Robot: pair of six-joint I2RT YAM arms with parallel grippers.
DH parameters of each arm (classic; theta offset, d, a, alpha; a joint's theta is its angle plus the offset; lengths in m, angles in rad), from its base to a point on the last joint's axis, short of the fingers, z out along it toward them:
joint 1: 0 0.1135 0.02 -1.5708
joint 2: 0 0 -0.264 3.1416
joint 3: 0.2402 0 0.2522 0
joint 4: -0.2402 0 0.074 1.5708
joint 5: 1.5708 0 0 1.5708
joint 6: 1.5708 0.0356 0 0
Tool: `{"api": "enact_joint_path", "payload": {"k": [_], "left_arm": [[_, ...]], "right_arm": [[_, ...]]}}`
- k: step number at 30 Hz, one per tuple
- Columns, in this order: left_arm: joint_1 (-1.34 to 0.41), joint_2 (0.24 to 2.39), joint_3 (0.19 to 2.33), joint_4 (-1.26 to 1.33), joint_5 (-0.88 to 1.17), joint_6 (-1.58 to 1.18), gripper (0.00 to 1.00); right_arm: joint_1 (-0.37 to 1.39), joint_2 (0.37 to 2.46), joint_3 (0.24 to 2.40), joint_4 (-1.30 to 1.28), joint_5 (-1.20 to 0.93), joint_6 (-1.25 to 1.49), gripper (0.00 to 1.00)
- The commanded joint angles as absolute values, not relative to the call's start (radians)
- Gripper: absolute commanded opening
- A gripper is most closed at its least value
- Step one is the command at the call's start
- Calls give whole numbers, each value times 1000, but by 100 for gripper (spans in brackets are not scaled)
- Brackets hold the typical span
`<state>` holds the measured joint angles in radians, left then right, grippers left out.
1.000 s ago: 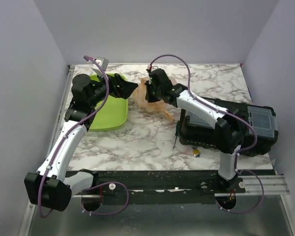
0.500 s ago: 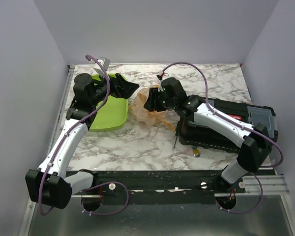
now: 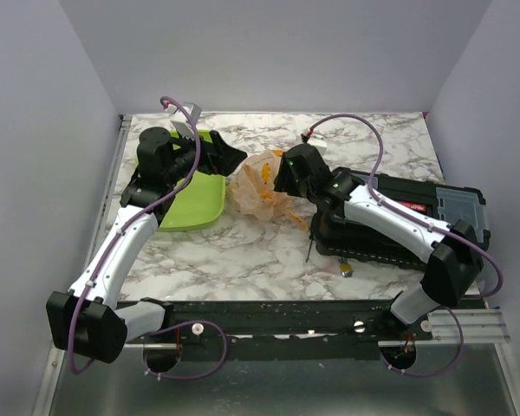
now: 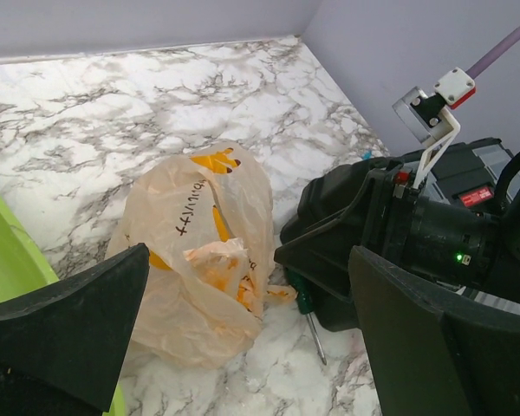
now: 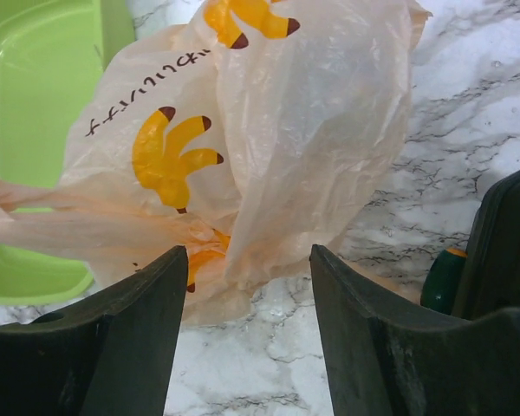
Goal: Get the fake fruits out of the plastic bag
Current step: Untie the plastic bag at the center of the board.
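The plastic bag point(image 3: 262, 185), crinkly peach-beige with orange fruit prints, lies slumped on the marble table between both arms. The fake fruits are hidden; only printed fruit pictures show on the bag point(image 5: 269, 139). My right gripper point(image 5: 247, 325) stands open just short of the bag's near edge, with bare marble between its fingers point(image 5: 130, 338). Seen from above, the right gripper point(image 3: 284, 177) is at the bag's right side. My left gripper point(image 4: 251, 347) hovers wide open above and left of the bag point(image 4: 195, 260), holding nothing; it point(image 3: 230, 156) sits over the tray's far corner.
A lime-green tray point(image 3: 193, 201) lies left of the bag. A black toolbox point(image 3: 399, 224) fills the right side under the right arm. A green-handled screwdriver point(image 3: 310, 244) lies by the toolbox's left edge, and a small yellow item point(image 3: 345, 269) lies near the front.
The right gripper has opened and let go of the bag, then drawn back to the right and slightly up. The bag has settled onto the table. The left arm shifted only slightly.
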<state>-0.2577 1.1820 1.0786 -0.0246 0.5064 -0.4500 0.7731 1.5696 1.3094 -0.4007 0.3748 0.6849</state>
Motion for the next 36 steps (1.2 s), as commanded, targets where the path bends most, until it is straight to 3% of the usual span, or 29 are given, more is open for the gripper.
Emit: {"api": "enact_joint_path", "payload": {"k": [1, 11, 16, 20, 27, 30, 33, 36], "left_arm": [[-264, 1192, 1124, -58, 495, -444, 97], [-264, 1209, 1124, -53, 510, -461, 96], [-264, 1240, 1140, -52, 571, -498, 97], [-263, 1257, 1148, -52, 592, -512, 97], [-262, 1270, 1156, -67, 597, -509, 96], [-262, 1288, 1171, -79, 625, -519, 94], [-263, 1284, 1164, -59, 651, -536, 94], [-264, 1278, 1162, -55, 656, -548, 93]], "right_arm": [[778, 1566, 1281, -367, 437, 783, 63], [779, 1672, 1334, -414, 342, 798, 61], [779, 1674, 1279, -374, 353, 863, 52], [779, 1678, 1237, -322, 319, 872, 38], [779, 1711, 1248, -308, 309, 830, 40], [779, 1705, 1216, -277, 308, 824, 25], [779, 1696, 1198, -254, 287, 823, 4], [779, 1662, 1168, -202, 259, 809, 1]]}}
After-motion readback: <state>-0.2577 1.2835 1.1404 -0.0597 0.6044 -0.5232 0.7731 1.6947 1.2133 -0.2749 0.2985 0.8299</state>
